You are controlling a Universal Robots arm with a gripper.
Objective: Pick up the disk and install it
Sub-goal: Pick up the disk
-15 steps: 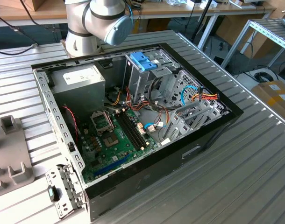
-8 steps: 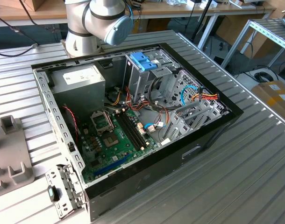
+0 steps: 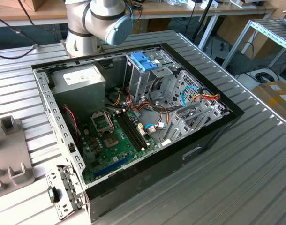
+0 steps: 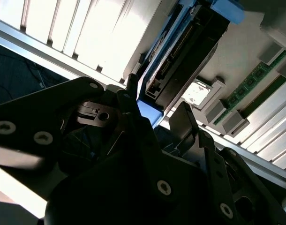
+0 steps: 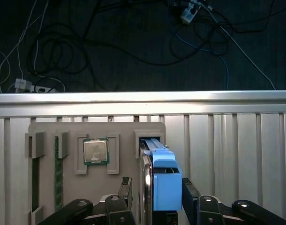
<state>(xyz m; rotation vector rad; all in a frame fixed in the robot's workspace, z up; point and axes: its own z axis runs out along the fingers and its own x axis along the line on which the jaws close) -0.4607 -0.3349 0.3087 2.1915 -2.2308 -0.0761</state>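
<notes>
The disk stands on edge in a slot of a grey holder tray; its light blue frame faces the first wrist view. In the second wrist view the disk shows its dark connector edge and blue frame. My gripper straddles it, one black finger a small gap from one face and the other finger close against the blue frame. The gripper looks open around the disk, which still rests in the tray.
An open computer case lies on the slatted metal table, with a metal drive cage topped by a blue handle and a grey power-supply box. The tray also holds a processor chip and a memory stick. The table edge is just past the tray.
</notes>
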